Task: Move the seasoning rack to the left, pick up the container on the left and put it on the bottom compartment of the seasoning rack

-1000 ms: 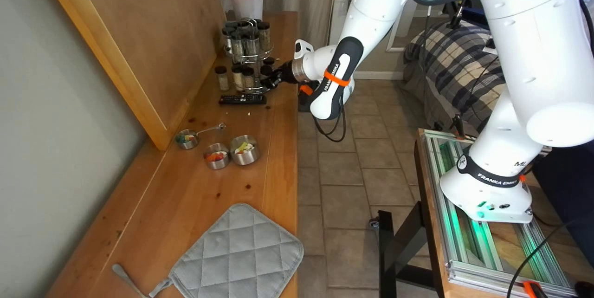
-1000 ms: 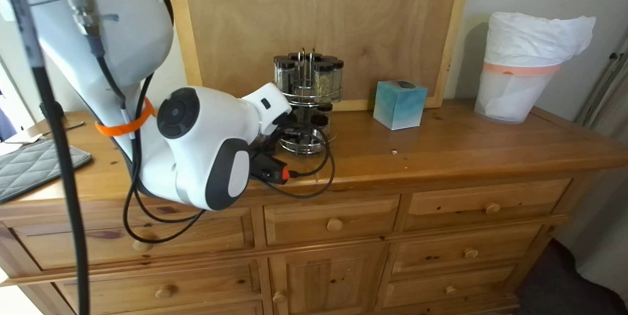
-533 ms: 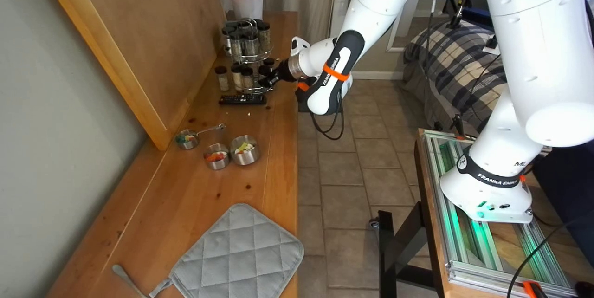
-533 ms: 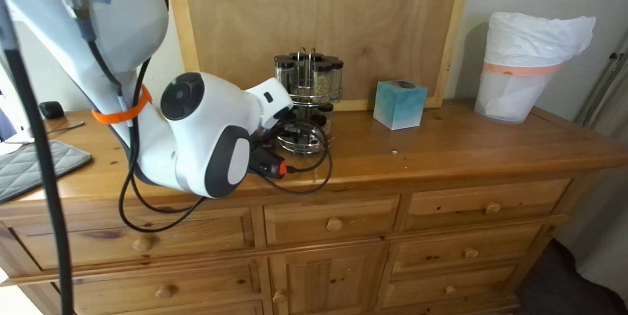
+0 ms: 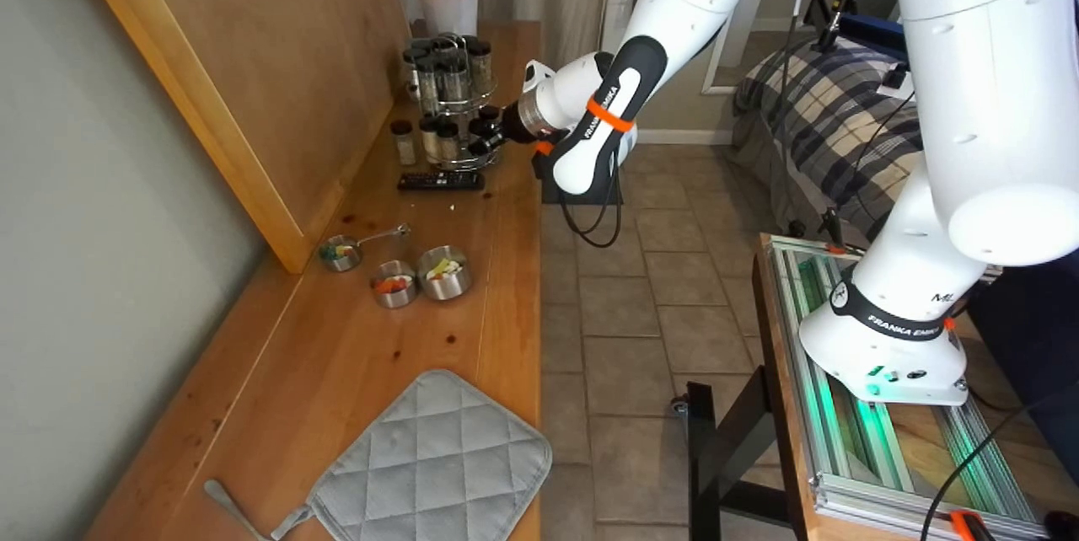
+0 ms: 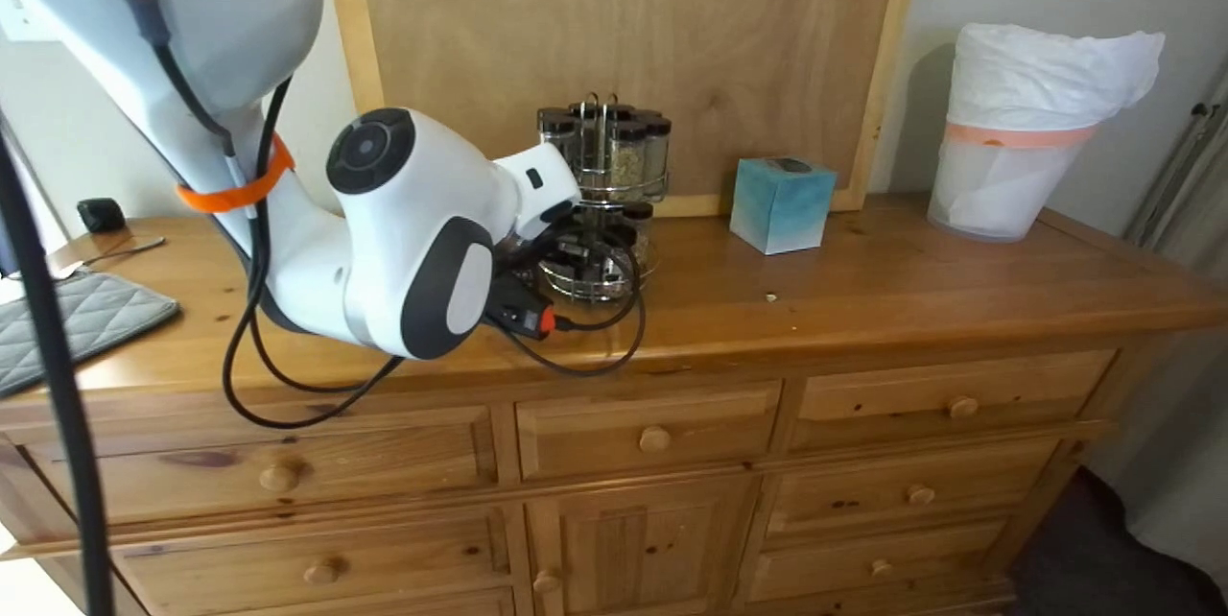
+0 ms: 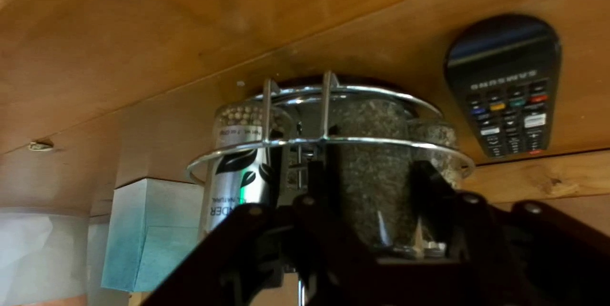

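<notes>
Wooden surface (image 6: 892, 285): rack (image 5: 461, 105) straight ahead of the pincer (image 7: 370, 172), remote (image 5: 441, 180) on the rack's left

Setting. A plain wood panel (image 6: 633, 31) backs the surface; a blue box (image 6: 779, 208) stands to the rack's right, apart from it.

Pincer. Wrist view shows its fingers (image 7: 434, 189) apart, astride a jar (image 7: 374, 206) in the rack's lower tier (image 7: 325, 139). Whether they press on the glass cannot be told.

Governing relation. The arm (image 5: 674, 10) reaches in from the side opposite the panel, so the rack lies directly before the pincer, upright, its axis vertical. The remote lies flat just beside the rack, on the robot's left; its long axis runs from panel side to robot side, across the line of a leftward push. Step in hand is judged to be that push: should the rack slide left, its base would probably meet the remote early.

Lone jar (image 5: 405, 143). Stands upright near the rack, on the panel side, and appears to be on the surface, outside the lower tier; contact with the rack cannot be made out. It is judged the likelier container, since the remote bears keys. From the pincer it lies beyond the rack, so reaching it would likely call for backing out and coming round by the left.
</notes>
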You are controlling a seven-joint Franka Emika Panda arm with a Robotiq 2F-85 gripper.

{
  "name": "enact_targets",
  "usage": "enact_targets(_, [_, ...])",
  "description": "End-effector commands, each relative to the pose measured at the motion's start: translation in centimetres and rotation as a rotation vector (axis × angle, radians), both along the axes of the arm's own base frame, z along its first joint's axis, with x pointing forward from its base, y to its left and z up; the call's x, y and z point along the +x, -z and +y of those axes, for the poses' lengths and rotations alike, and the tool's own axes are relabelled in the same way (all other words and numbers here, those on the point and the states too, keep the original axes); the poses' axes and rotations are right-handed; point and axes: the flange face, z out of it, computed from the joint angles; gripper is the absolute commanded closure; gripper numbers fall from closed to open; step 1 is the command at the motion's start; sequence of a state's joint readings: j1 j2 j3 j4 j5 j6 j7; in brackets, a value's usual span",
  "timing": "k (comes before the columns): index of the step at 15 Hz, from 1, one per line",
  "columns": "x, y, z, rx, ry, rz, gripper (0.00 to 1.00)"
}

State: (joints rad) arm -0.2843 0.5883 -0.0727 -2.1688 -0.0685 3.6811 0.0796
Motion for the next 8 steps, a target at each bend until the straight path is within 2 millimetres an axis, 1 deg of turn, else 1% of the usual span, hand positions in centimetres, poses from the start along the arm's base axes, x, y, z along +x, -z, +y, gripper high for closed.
enact_targets(1, [0.21, -0.82, -0.02, 0.051, 0.010, 0.030, 0.19])
enact_targets(3, [0.21, -0.92, 0.05, 0.066, 0.012, 0.051, 0.05])
enact_targets(4, [0.19, -0.97, 0.09, 0.069, 0.012, 0.063, 0.01])
enact_targets(8, [0.10, -1.65, 0.52, 0.076, 0.001, 0.096, 0.00])
